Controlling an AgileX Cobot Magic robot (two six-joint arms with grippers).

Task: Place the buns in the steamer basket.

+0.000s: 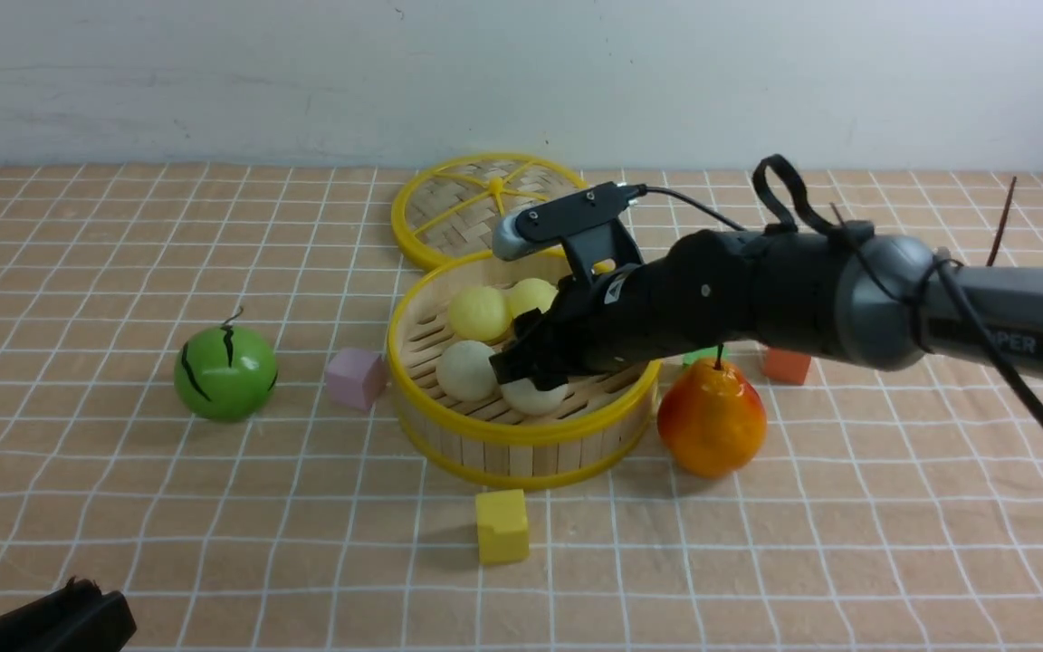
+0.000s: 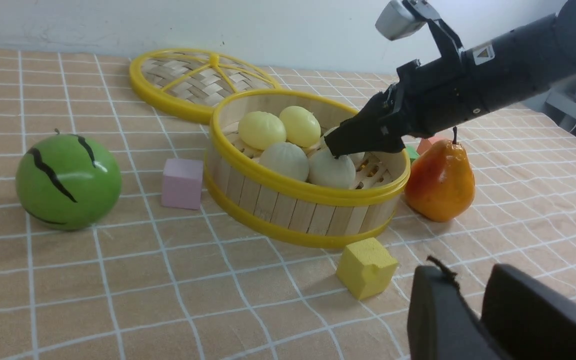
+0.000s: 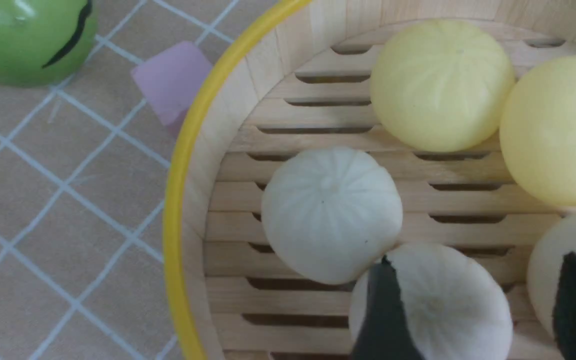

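While pale round buns (image 3: 332, 215) sit on slatted bamboo, the right end effector (image 3: 473, 300) gapes apart.

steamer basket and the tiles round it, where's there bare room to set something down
Bare tiles lie between the green striped ball and the yellow cube, and right of that cube, nearer than the orange pear. Crowded: inside the steamer basket, with five buns and the right gripper among them.

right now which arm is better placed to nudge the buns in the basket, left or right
Right, I'd say: its open gripper is inside the steamer basket among the buns; the left gripper sits outside it.
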